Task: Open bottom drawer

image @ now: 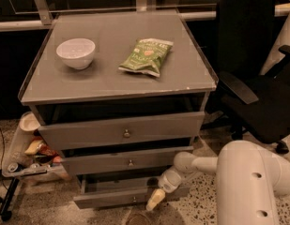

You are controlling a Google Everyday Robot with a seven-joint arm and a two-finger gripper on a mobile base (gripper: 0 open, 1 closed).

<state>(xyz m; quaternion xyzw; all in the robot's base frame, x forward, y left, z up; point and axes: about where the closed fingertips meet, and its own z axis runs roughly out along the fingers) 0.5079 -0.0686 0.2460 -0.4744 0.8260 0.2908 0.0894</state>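
The grey cabinet has three drawers. The bottom drawer (116, 198) is the slimmest front, low down, with a small round knob (133, 199) at its centre; it stands pulled out a little, with a dark gap above it. The middle drawer (102, 163) and the top drawer (88, 132) sit above it. My gripper (155, 199) hangs from the white arm (248, 182) at the lower right. Its pale tip is at the right part of the bottom drawer's front, just right of the knob.
A white bowl (76, 52) and a green snack bag (146, 56) lie on the cabinet top (102, 81). A black office chair (257, 78) stands to the right. A low rack with snacks and a cup (29, 149) stands at the left. The floor is speckled.
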